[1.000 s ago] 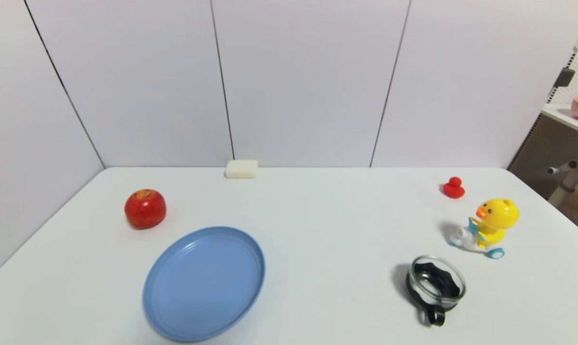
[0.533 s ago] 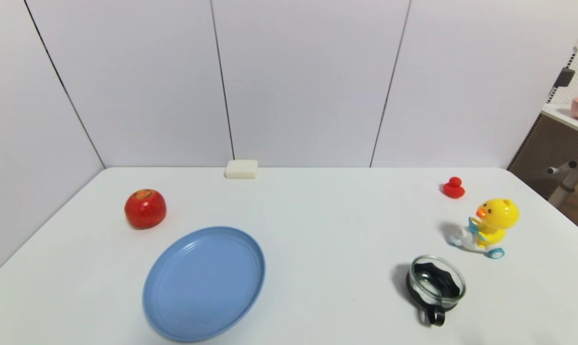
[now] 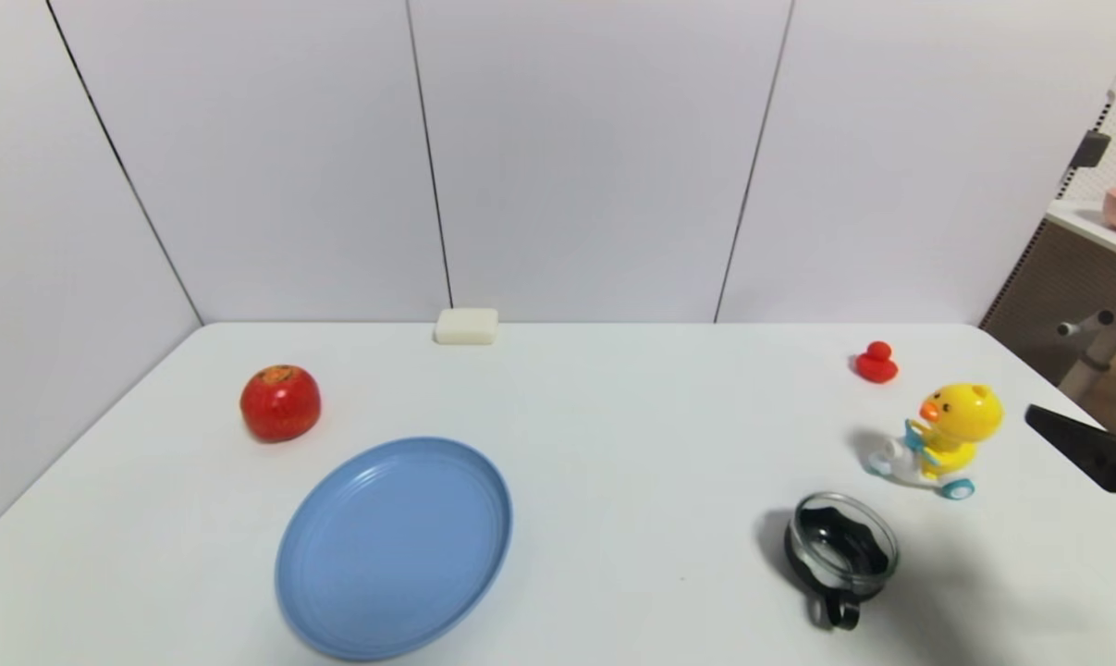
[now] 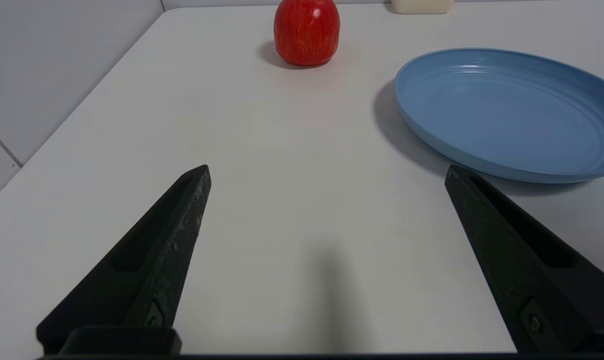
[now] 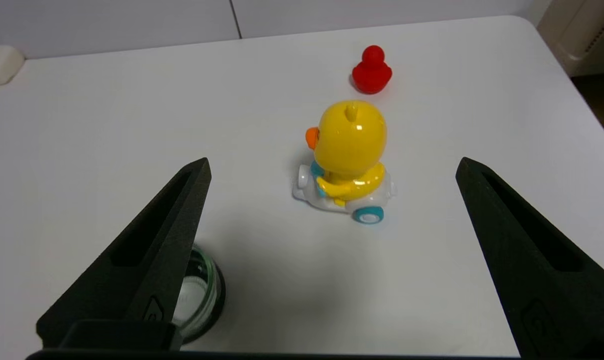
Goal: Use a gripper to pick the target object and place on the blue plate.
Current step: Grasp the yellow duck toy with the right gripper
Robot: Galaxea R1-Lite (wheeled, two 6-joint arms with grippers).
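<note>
The yellow duck toy (image 3: 946, 439) with an orange beak rides a white vehicle with light-blue wheels at the table's right side; the right wrist view shows the yellow duck toy (image 5: 349, 160) from behind. My right gripper (image 5: 332, 167) is open, short of the duck, with nothing between its fingers; one black finger (image 3: 1089, 449) enters the head view at the right edge. The blue plate (image 3: 393, 546) lies empty at the front left. My left gripper (image 4: 327, 170) is open over bare table beside the blue plate (image 4: 507, 110), outside the head view.
A glass bowl with a black insert (image 3: 840, 553) sits in front of the duck, partly behind the left finger in the right wrist view. A tiny red duck (image 3: 876, 363) stands behind the toy. A red apple (image 3: 280, 402) and a white block (image 3: 466, 326) lie farther back.
A black finger of my right gripper has come into the head view at the right edge, and its shadow now falls by the glass bowl. Nothing on the table has moved.
</note>
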